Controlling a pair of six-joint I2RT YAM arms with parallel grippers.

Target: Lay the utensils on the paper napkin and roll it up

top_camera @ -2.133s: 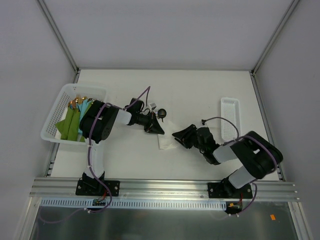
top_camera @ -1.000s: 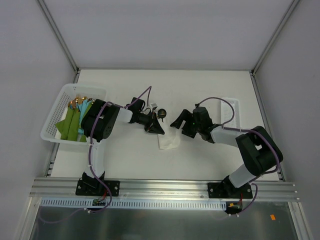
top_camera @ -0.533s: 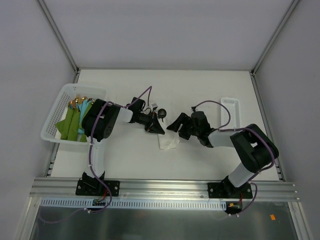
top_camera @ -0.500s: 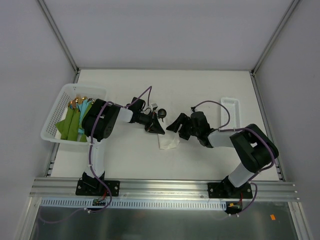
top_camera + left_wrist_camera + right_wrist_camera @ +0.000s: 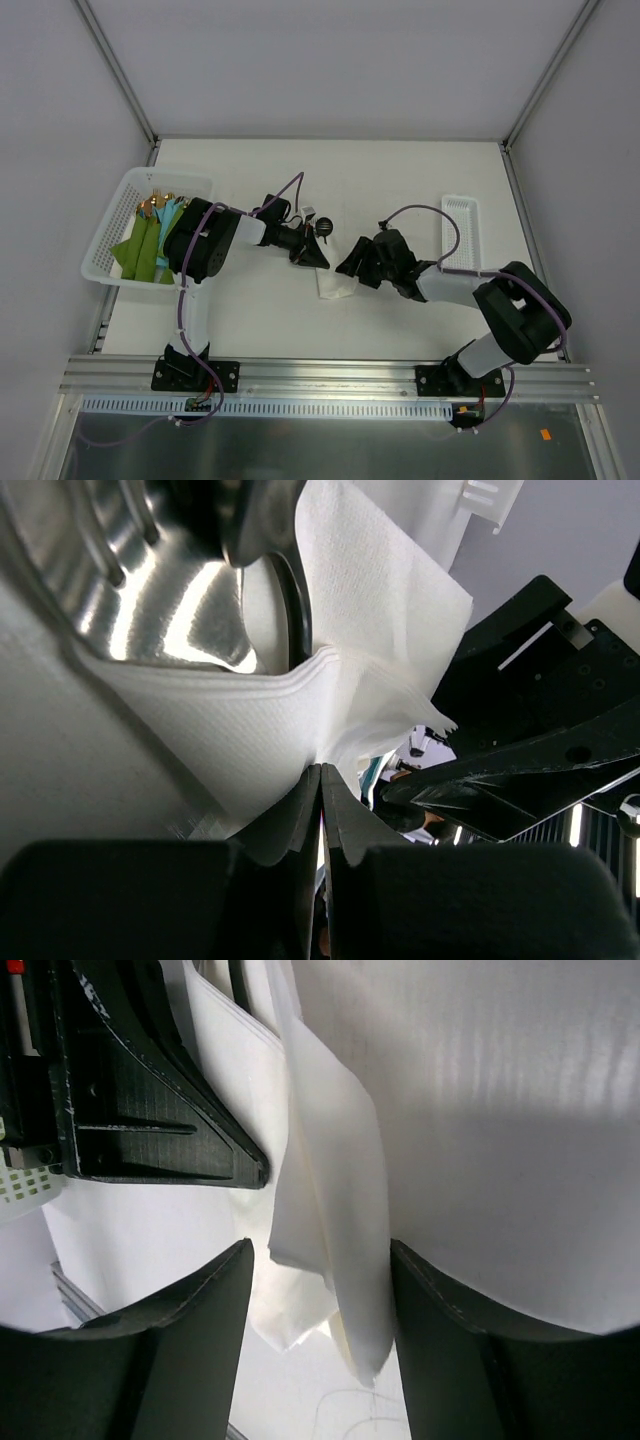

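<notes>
Crowding in from both sides, the two grippers meet near the middle of the table (image 5: 400, 170). The left gripper (image 5: 320, 775) has its fingers pressed together on a folded edge of the paper napkin (image 5: 337, 286), and the paper bunches against the spoon (image 5: 160, 590), whose glossy bowl sits just beyond. The right gripper (image 5: 318, 1250) stands spread, with a hanging flap of napkin between its fingers and the other gripper's black body close ahead. A white basket (image 5: 108, 225) holding green cloths (image 5: 140, 250) sits well apart at the left edge. A narrow white tray (image 5: 460, 235) lies near the right edge. White tabletop runs on behind both grippers toward the back wall.
</notes>
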